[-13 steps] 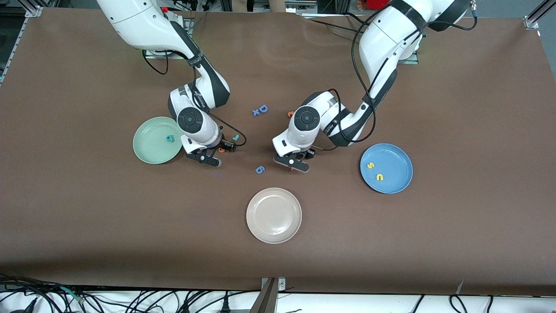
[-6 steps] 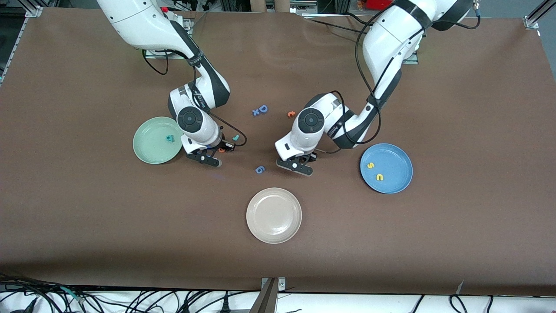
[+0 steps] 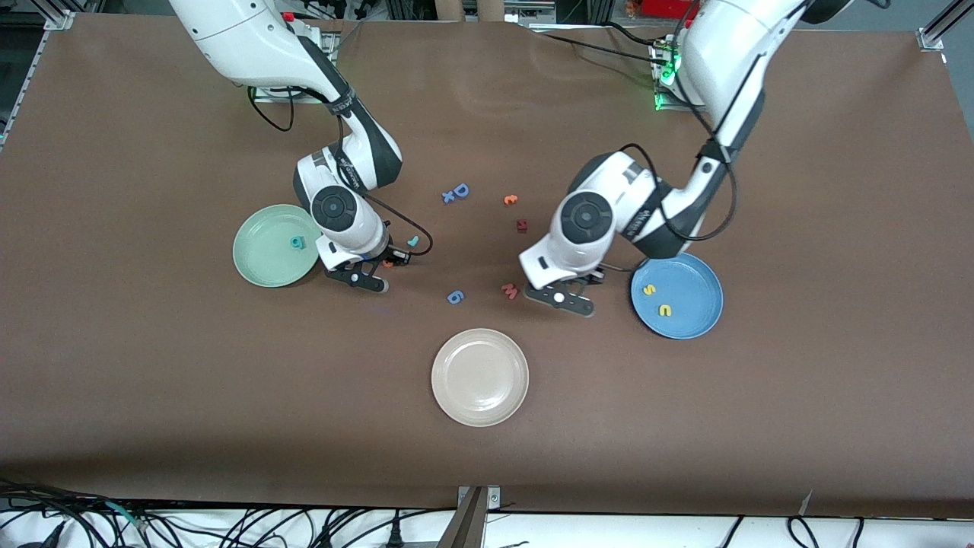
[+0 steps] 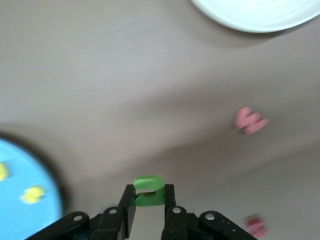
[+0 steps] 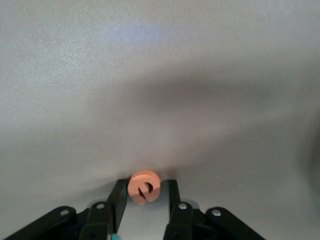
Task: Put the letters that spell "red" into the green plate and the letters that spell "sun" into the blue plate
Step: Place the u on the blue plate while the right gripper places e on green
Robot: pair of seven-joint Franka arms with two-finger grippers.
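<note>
Brown table (image 3: 152,396): left gripper (image 4: 148,207), clamped on green letter (image 4: 148,190), has lifted toward blue plate (image 3: 689,270). Right gripper (image 5: 145,200) now has open fingers around orange "e" (image 5: 144,186) beside green plate (image 3: 262,262).

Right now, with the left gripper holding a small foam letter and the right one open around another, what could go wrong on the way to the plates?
1. The left gripper pinches only the end of the green foam letter, so it could slip out before reaching the round blue plate.
2. The right gripper is open around the orange foam "e" low on the table; dragging it could nudge the thin teal letter beside it.
</note>
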